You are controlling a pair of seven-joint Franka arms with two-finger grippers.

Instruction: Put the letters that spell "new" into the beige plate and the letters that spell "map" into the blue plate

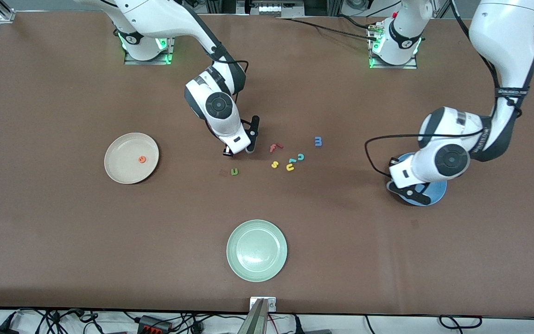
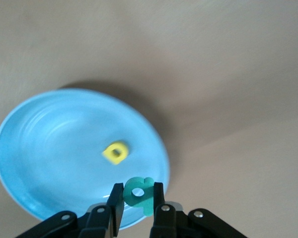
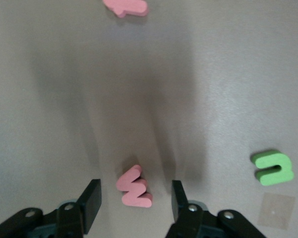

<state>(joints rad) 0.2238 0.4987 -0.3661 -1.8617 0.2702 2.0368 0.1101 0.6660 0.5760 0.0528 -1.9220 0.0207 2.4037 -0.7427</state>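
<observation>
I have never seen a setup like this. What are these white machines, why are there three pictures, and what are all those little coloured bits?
These are two robot arms at a brown table, sorting toy letters into plates. The big picture looks down from above; the other two come from cameras on each arm's wrist.

The left hand is over the blue plate, shut on a teal letter; a yellow letter already lies in that plate.

The right hand is down at the table, its fingers either side of a pink "w", not yet touching it. A green "n" lies nearby.

The beige plate holds an orange letter. A pale green plate sits nearest the overhead camera.
</observation>
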